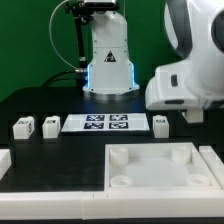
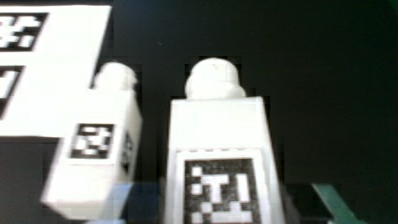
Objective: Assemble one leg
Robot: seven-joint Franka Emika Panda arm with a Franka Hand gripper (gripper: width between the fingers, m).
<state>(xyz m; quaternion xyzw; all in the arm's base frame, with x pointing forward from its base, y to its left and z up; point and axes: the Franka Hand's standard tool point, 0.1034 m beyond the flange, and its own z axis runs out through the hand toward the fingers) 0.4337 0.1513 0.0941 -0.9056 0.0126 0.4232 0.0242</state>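
In the wrist view a white chunky leg point(image 2: 222, 130) with a black-and-white marker stands between my gripper's point(image 2: 235, 205) two fingers. The jaws are closed on it, one on each side. A second leg point(image 2: 98, 140) stands right beside it, towards the marker board point(image 2: 45, 60). In the exterior view my gripper point(image 1: 187, 116) is low over the table at the right. It hides part of the leg between its fingers. The neighbouring leg point(image 1: 160, 123) shows just to the exterior view's left of it. Two more legs point(image 1: 22, 127) point(image 1: 50, 125) stand at the left.
The marker board point(image 1: 97, 124) lies in the middle in front of the robot base point(image 1: 108, 65). The large white square tray point(image 1: 205, 170) with round corner sockets lies in front at the right. A white part point(image 1: 4, 160) sits at the left edge.
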